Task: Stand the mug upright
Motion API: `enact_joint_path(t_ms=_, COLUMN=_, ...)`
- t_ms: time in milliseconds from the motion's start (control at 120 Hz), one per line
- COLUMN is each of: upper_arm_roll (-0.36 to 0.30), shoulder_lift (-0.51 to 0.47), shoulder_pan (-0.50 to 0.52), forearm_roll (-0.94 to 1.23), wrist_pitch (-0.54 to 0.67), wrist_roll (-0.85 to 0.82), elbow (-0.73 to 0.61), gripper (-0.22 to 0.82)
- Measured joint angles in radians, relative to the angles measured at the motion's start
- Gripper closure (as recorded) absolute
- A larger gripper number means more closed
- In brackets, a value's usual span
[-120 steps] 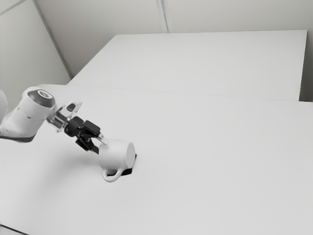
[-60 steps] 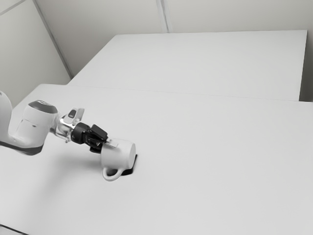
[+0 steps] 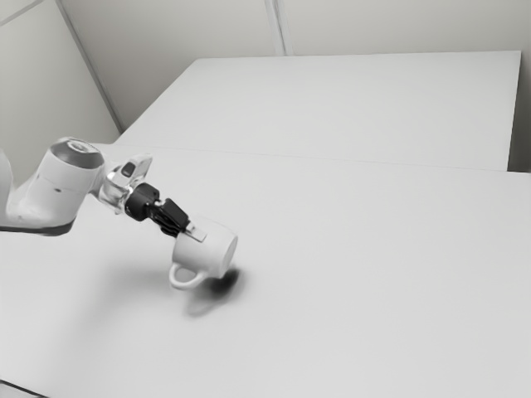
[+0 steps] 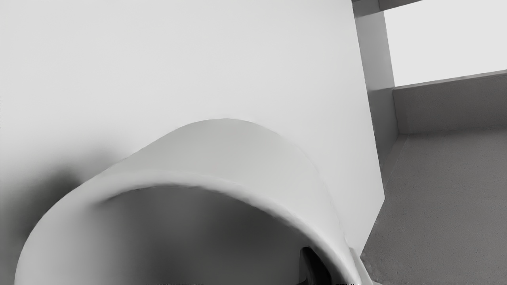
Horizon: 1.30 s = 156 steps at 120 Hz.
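The mug [image 3: 207,249] is plain white, smooth and rounded, and it isn't upright: it hangs tipped over in the end effector [image 3: 192,233], just past the fingertips. Its base [image 3: 228,256] points away from the end effector and slants down toward the exterior view's right, while its mouth faces back toward the end effector. The handle [image 3: 184,285] curls out on the low side, below the end effector. From where I stand the mug looks clear of the desk [image 3: 357,290], with a dark, soft-edged shadow [image 3: 222,285] lying apart beneath it.

In the wrist view I can look right past the thick, pale rim [image 4: 178,178] into the mug's shaded inside. There, 1 dark fingertip [image 4: 315,269] sits inside the mug, against the wall, and the other, a pale tip [image 4: 362,267], shows just outside the same wall. So the end effector is clamped on the side of the mug near its rim, its 2 fingers close together with the wall pinched between them.

The arm [image 3: 58,186] comes in behind the end effector, from the exterior view's left, and the end effector angles downward toward the mug. Well beyond the end effector, past the desk, there is another broad pale table [image 3: 348,99], with light walls [image 3: 398,25] behind it.
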Motion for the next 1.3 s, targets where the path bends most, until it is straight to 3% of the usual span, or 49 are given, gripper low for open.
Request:
enact_joint_path(t_ms=142, upper_arm_roll=-0.116, shoulder_lift=-0.083, shoulder_pan=0.027, forearm_roll=0.210, wrist_pitch=0.102, wrist_roll=0.007, elbow=0.015, gripper=0.77)
enact_joint_path(t_ms=342, upper_arm_roll=-0.254, shoulder_lift=-0.116, shoulder_pan=-0.011, forearm_roll=0.447, wrist_pitch=0.311, wrist_roll=0.015, elbow=0.006, gripper=0.78)
enact_joint_path(t_ms=525, upper_arm_roll=-0.339, shoulder_lift=-0.153, shoulder_pan=0.001, forearm_roll=0.628, wrist_pitch=0.510, wrist_roll=0.018, elbow=-0.062, gripper=0.78)
enact_joint_path(t_ms=833, upper_arm_roll=-0.393, shoulder_lift=-0.170, shoulder_pan=0.006, forearm_roll=0.722, wrist_pitch=0.711, wrist_roll=0.025, elbow=-0.173, gripper=0.78)
enact_joint_path(t_ms=1300, upper_arm_roll=-0.400, shoulder_lift=-0.156, shoulder_pan=0.007, forearm_roll=0.752, wrist_pitch=0.779, wrist_roll=0.029, elbow=-0.229, gripper=0.77)
